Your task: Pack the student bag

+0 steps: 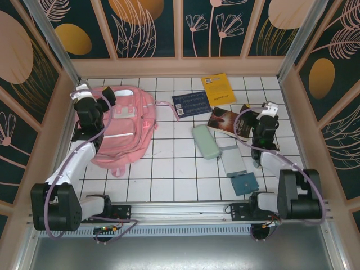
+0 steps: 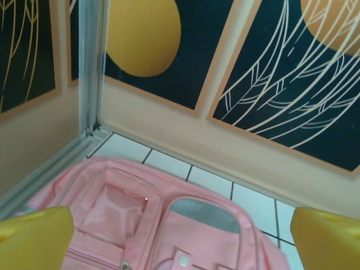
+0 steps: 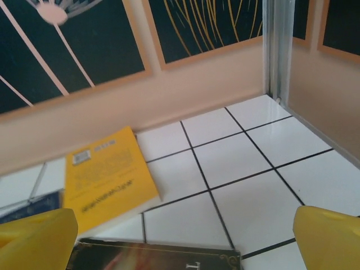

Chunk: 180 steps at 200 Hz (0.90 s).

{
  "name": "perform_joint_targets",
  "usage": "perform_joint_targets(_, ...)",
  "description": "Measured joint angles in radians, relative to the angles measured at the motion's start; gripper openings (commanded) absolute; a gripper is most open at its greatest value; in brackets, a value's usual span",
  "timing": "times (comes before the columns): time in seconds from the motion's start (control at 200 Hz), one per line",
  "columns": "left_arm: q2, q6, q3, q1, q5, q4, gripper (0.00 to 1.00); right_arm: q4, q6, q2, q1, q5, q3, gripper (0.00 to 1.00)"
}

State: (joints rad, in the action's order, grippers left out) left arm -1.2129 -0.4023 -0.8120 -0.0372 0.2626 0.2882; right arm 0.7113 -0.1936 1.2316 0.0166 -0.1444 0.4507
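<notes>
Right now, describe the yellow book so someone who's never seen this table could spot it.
Find the pink student bag on the left of the white tiled table, then look right to the scattered items. The yellow book lies flat nearest the back wall, just behind a navy book and a dark book. It has the only bright yellow cover.

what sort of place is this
Probably a staged robot test cell, not a real room: a white gridded tabletop boxed in by printed leaf-pattern wall panels, robot arms bolted to a metal rail, and a pink backpack and yellow book laid out as props.
</notes>
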Motion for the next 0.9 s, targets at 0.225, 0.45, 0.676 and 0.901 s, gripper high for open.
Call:
perform_joint_targets(0.225,0.072,-0.161,0.050,0.003,-0.055,-0.181,0.99,-0.163,-0.257,-0.139,-0.056,0.098,0.005,0.99)
perform_joint_targets(0.45,0.087,-0.274,0.102,0.003,-0.148,-0.323,0.90,-0.214,-0.337,-0.126,0.003,0.298,0.056,0.99)
perform_joint_targets(0.676,0.192,-0.371,0.210,0.003,-0.117,-0.509,0.94,-0.268,-0.266,-0.099,0.253,0.332,0.161,0.99)
perform_joint_targets(0.901,0.409,-0.458,0.285,0.003,0.004,-0.635,0.97,-0.290,-0.211,-0.065,0.418,0.303,0.185,0.99)
